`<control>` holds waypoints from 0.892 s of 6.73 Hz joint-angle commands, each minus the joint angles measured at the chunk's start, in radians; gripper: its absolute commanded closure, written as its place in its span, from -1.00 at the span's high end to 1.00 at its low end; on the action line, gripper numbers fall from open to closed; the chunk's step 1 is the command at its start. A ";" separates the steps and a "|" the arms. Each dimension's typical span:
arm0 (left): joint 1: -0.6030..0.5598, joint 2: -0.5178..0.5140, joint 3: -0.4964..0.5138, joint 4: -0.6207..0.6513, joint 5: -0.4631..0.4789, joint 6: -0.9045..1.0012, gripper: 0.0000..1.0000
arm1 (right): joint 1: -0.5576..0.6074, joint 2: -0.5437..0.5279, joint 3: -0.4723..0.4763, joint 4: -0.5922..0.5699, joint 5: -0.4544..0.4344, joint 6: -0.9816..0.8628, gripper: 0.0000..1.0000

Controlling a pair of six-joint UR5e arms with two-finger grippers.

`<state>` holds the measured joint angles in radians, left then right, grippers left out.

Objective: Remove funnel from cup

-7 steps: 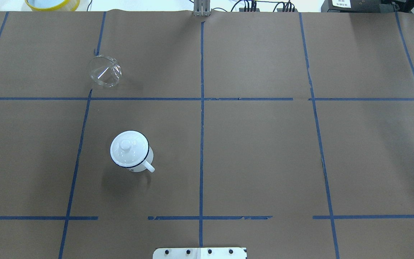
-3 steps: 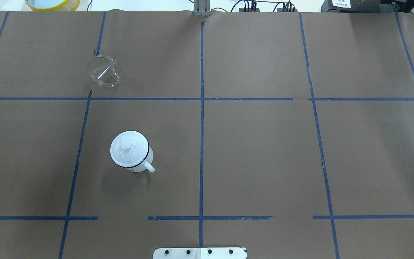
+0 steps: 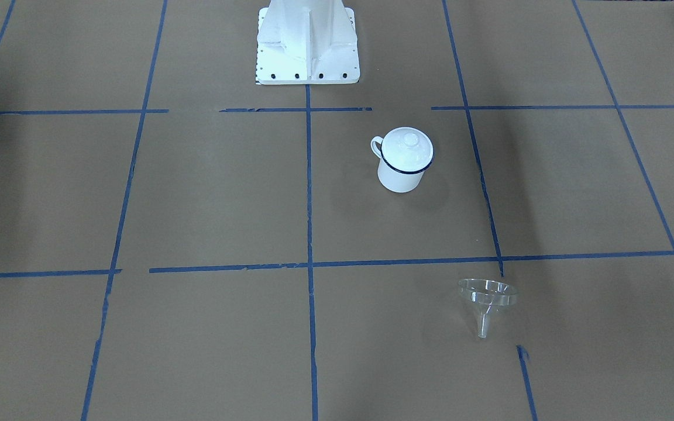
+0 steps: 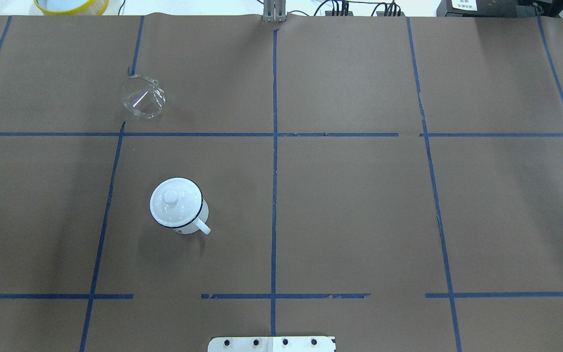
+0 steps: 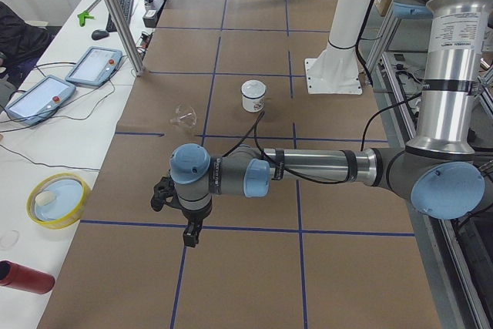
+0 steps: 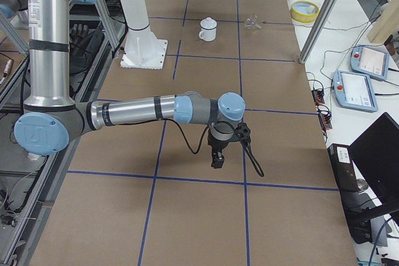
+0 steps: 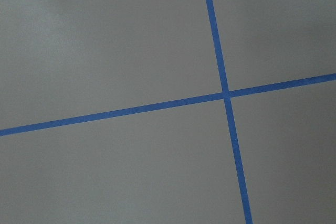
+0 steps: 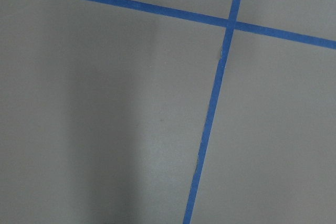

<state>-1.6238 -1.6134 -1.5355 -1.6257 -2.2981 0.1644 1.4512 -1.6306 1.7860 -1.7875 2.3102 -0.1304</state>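
Note:
The clear funnel (image 4: 141, 97) lies tipped on the brown table, far left in the overhead view, apart from the cup; it also shows in the front view (image 3: 487, 295). The white cup (image 4: 186, 220) with a dark blue rim stands nearer the robot, its handle to the right, with a white knobbed lid (image 4: 170, 196) on it. The left gripper (image 5: 189, 233) hangs over the table near the left end, far from both. The right gripper (image 6: 217, 161) hangs near the right end. I cannot tell whether either is open or shut. Both wrist views show only paper and blue tape.
The robot's white base (image 3: 308, 44) stands at the near middle edge. A yellow-rimmed dish (image 5: 58, 199), a red bottle (image 5: 23, 276) and control tablets (image 5: 92, 65) lie on the white bench beyond the far edge. A metal post (image 5: 115, 13) stands at that edge.
The funnel seems to rock very slightly in place. The cup and lid have not moved.

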 commanded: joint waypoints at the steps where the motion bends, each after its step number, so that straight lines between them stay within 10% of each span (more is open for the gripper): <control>1: 0.001 -0.005 0.005 -0.002 -0.003 -0.005 1.00 | 0.000 0.000 0.001 0.000 0.000 0.000 1.00; 6: 0.002 -0.006 0.011 0.007 -0.001 -0.006 1.00 | 0.000 0.002 0.001 0.000 0.000 0.000 1.00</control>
<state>-1.6219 -1.6198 -1.5258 -1.6199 -2.3000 0.1582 1.4512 -1.6303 1.7870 -1.7871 2.3102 -0.1304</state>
